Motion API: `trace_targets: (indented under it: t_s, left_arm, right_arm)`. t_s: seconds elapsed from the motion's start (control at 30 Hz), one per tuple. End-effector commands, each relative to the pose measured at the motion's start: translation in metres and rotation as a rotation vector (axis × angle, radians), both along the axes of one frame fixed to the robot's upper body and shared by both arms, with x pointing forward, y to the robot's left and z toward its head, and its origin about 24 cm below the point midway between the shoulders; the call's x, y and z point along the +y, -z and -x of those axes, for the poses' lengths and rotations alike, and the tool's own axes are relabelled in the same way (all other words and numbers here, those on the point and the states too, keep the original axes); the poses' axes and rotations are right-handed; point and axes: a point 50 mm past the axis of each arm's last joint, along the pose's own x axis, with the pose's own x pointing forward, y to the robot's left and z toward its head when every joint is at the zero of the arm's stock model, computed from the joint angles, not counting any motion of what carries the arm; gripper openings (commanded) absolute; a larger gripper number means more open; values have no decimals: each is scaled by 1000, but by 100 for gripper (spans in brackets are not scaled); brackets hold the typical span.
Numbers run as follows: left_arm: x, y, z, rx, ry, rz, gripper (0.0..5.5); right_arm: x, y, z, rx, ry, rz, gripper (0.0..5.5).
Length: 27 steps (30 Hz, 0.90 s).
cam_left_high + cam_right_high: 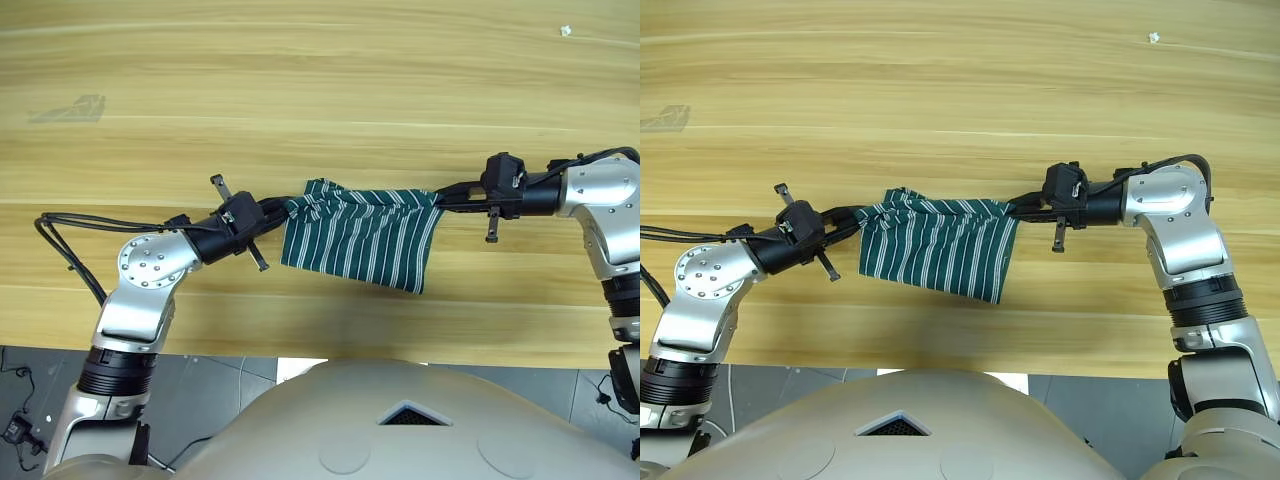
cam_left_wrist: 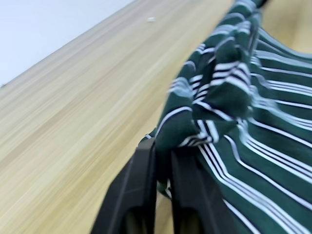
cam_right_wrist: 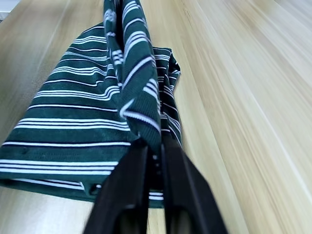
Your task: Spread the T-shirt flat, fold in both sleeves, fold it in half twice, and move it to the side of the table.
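Left end effector and right end effector pinch T-shirt corners; wrist views suggest firm clamping.

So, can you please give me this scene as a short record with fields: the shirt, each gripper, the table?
T-shirt: green with white stripes, folded small, held up by its top corners between both grippers
left gripper: shut on the T-shirt's left corner
right gripper: shut on its right corner
table: light wood; a white scrap lies far right
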Motion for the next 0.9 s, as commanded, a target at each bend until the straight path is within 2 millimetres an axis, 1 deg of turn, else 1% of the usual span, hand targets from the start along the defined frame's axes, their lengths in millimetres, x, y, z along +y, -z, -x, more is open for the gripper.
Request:
trace_targets:
  t_s: [0.03,0.07,0.17,0.23,0.33,0.4,0.43,0.47,0.5,0.53,0.6,0.63,0.67,0.73,0.77,0.83,0.9]
  left_arm:
    - [6,-6,-24,-22,-224,133,113]
    - [7,-5,-29,-23,-281,166,118]
    - [12,1,-35,-7,-396,194,179]
    - [14,6,-36,12,-451,210,209]
    - [12,15,-32,35,-485,209,255]
    - [12,19,-31,34,-511,215,287]
    - [14,16,-32,6,-538,229,306]
    - [17,8,-34,-52,-578,247,320]
    - [19,-1,-36,-110,-617,272,330]
    - [21,-8,-37,-163,-654,299,330]
    - [22,-21,-37,-248,-718,362,330]
    - [22,-23,-36,-276,-749,380,330]
    - [19,-25,-36,-297,-770,392,330]
    - [14,-27,-37,-323,-788,397,330]
    - [12,-28,-37,-334,-793,402,330]
    - [11,-29,-35,-346,-805,410,330]
    - [8,-26,-35,-338,-821,424,330]
  right_arm:
    - [-11,6,-8,-15,155,25,127]
    - [-14,8,-10,-23,200,34,134]
    - [-19,14,-13,-46,295,48,202]
    - [-20,17,-14,-60,329,52,234]
    - [-12,17,-14,-82,319,10,287]
    - [-1,10,-15,-117,302,-83,324]
    - [7,4,-16,-145,286,-164,344]
    - [16,-1,-16,-165,267,-251,361]
    - [26,-5,-15,-184,249,-323,379]
    - [34,-8,-15,-193,239,-375,384]
    - [57,-2,-13,-221,182,-396,384]
    - [73,6,-13,-253,148,-366,384]
    - [90,15,-15,-339,100,-286,384]
    - [113,26,-16,-460,15,-188,384]
    - [125,31,-17,-486,-16,-166,384]
    - [142,43,-21,-527,-77,-100,384]
    - [147,59,-31,-536,-72,-2,384]
